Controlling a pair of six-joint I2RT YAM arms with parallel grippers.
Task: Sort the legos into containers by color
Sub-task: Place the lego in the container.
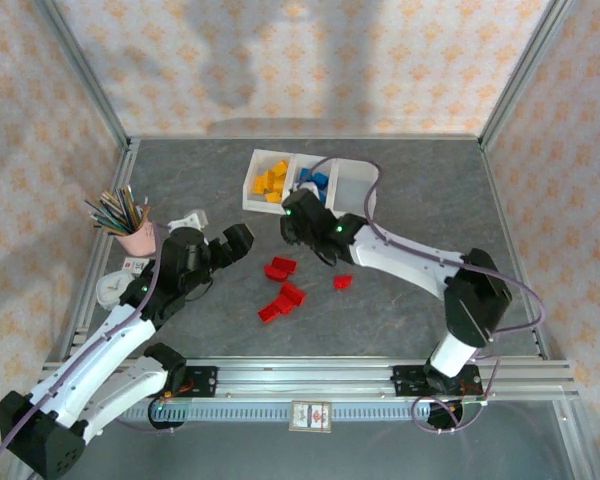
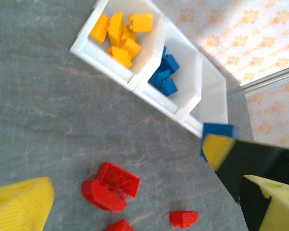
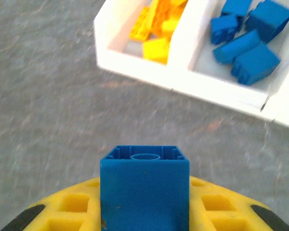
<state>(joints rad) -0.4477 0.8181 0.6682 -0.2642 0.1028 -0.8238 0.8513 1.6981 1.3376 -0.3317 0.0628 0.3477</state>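
Right gripper (image 3: 144, 219) clamped a blue brick (image 3: 144, 187) just before the tray's (image 3: 135, 72) near edge; left gripper (image 1: 225, 248) gaped wide, empty, with bare table (image 1: 180, 180) between it and the tray.

The overhead camera sits high behind me, looking down and forward over the whole desk (image 1: 430, 200) to the back wall (image 1: 310, 60). My left wrist camera hangs low, angled across the red bricks (image 2: 116, 180) toward the tray (image 2: 190, 82). My right wrist camera is nearer still, peering over the blue brick (image 3: 144, 187) in my right claw (image 3: 144, 214) into the tray's yellow and blue compartments. All three views share that tray.
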